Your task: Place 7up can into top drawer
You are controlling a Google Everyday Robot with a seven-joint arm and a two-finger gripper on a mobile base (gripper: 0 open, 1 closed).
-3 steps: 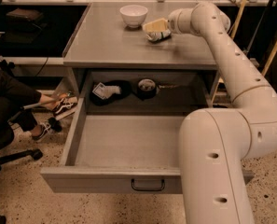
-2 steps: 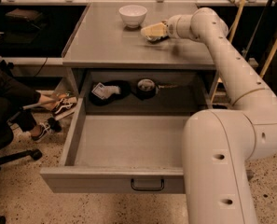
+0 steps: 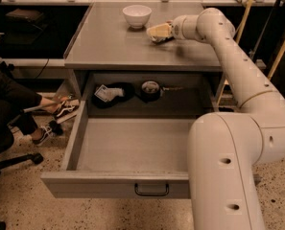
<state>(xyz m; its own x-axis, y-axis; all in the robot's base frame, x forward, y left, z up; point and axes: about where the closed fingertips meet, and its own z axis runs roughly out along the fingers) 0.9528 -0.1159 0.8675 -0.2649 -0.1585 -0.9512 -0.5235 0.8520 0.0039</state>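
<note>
Since a second ago the big cream robot arm (image 3: 238, 80) has moved down a little towards the flat grey cabinet top (image 3: 108, 47). Nothing else has moved. From the one camera view, the pale yellow gripper (image 3: 159, 31) sits low on the cabinet top, just beside the round white ceramic bowl (image 3: 136, 16) but not touching it. A small dark and silvery bit peeks out right under the gripper. I think that is the small dented silvery 7up can (image 3: 157, 39), on the cabinet top and mostly hidden. I cannot tell if the gripper is open or closed, or if it has hold of the can yet. So the step in hand looks like the pick-up: getting a good grip on the can. Next, I think, the can must be lifted up, carried forward past the front edge of the cabinet top, and lowered into the drawer. The wide shallow grey top drawer (image 3: 77, 138) with its small black bar handle (image 3: 151, 189) is pulled far out, and I see only its bare grey floor, so there is lots of room. Further back, in the shadow under the cabinet top, lie a floppy black thing with a white label (image 3: 106, 93) and a round black thing (image 3: 150, 88). I see nothing inside the bowl.
</note>
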